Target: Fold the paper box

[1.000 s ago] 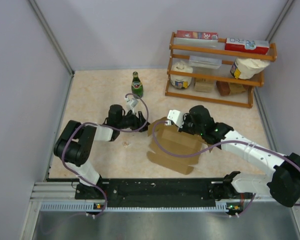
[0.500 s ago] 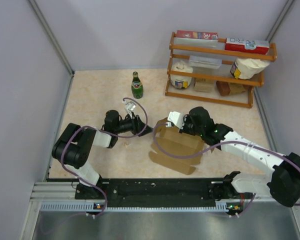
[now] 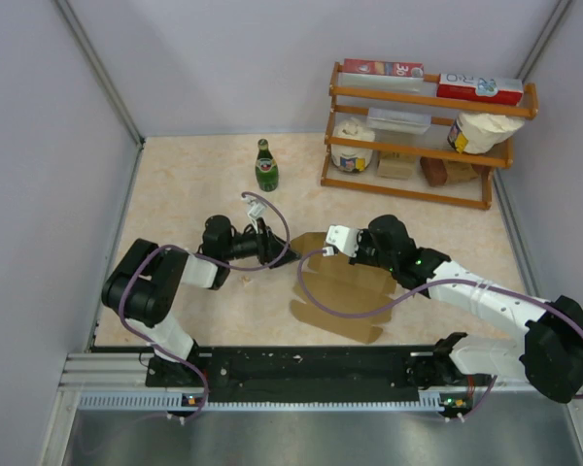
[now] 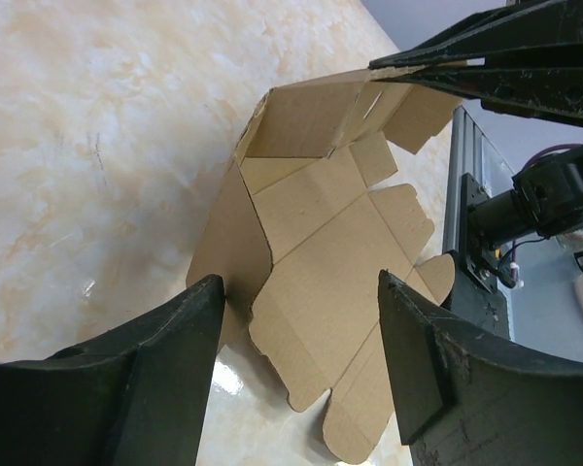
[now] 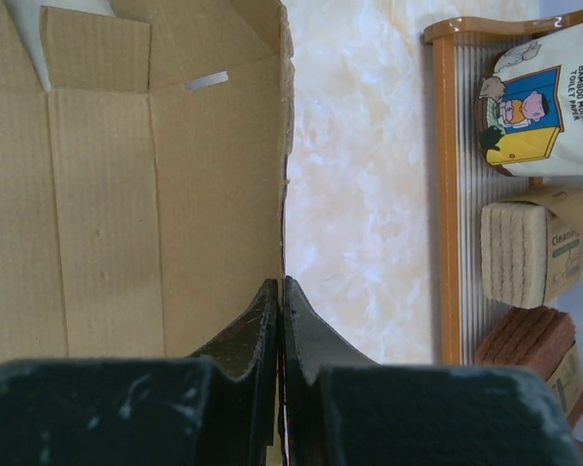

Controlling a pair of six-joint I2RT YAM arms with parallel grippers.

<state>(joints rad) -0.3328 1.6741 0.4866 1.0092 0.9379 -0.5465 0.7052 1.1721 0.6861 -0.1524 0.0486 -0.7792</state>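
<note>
The right tool (image 5: 281, 288) is clenched on the raised far wall of the paper box (image 3: 342, 289), which lies half-formed just ahead of the left tool (image 4: 301, 291) (spread, gripping nothing), so wall-raising seems in hand; next, that free tool should push the near flap upright.

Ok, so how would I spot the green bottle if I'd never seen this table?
Find the wooden rack at the back right of the table. Just left of it, standing alone on the tabletop, is the green bottle. It's the only green thing, upright with a narrow neck, while the paper box in front of it is brown cardboard.
</note>
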